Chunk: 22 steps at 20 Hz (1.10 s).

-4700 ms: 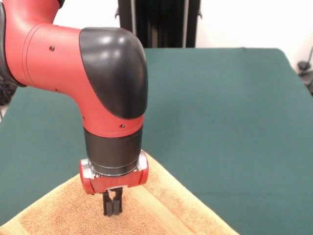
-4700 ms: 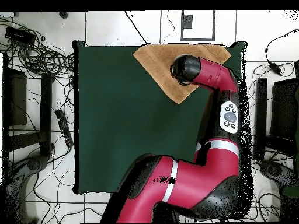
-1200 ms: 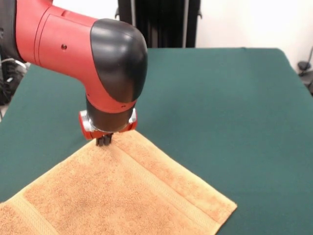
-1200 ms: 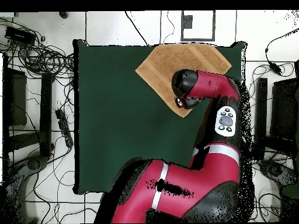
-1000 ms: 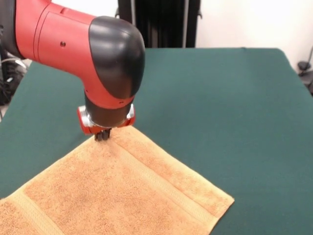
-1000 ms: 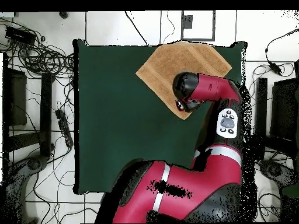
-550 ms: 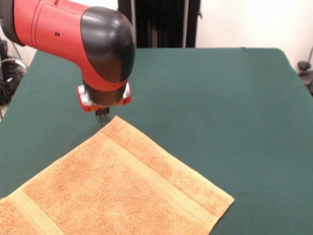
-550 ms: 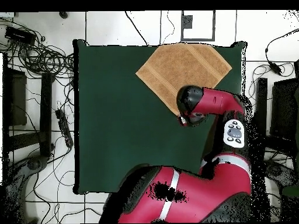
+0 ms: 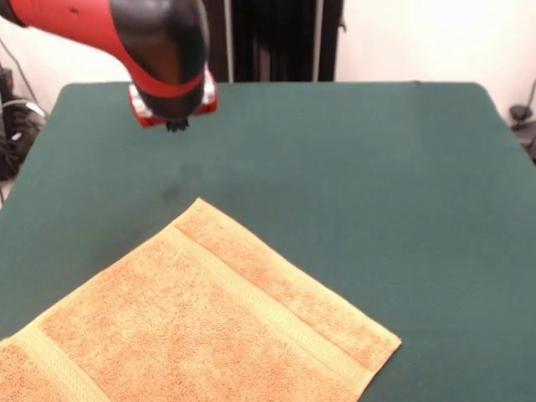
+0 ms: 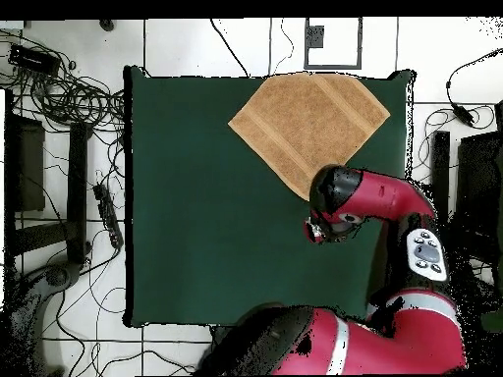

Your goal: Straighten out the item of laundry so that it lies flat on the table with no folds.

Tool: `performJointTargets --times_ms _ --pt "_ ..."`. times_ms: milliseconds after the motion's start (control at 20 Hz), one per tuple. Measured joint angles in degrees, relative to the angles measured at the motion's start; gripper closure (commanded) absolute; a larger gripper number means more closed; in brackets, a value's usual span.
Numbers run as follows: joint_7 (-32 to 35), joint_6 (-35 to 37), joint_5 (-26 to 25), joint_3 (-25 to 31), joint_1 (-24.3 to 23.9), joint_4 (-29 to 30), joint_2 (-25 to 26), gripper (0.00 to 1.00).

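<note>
The item of laundry, an orange-tan towel with paler bands, lies spread flat on the green table, turned like a diamond. Its near part runs off the bottom of the front view. From overhead the towel sits at the table's upper right, one corner reaching the table edge. My gripper hangs in the air above bare cloth, well clear of the towel's far corner and holding nothing. In the overhead view the gripper shows below the towel's lower corner, mostly hidden under the wrist.
A black stand rises behind the table's far edge. Cables and dark equipment lie on the floor around the table. The red arm reaches over the table's right side in the overhead view.
The gripper pulled the towel's corner outward across the table, then left it, rose and drew back from the towel. The towel has lain still and flat for the last half second.
</note>
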Motion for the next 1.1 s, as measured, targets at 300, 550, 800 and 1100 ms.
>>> performJointTargets --times_ms 300,550,800,1100 --pt "0.00 1.00 3.98 6.12 -5.97 -0.45 -7.37 1.00" --pt "0.00 1.01 5.48 9.00 -8.37 -3.89 -12.10 1.00" --pt "0.00 0.88 6.91 11.28 -9.45 -8.80 -13.77 1.00" --pt "0.00 0.94 7.05 12.27 -9.61 -18.78 -12.67 1.00"
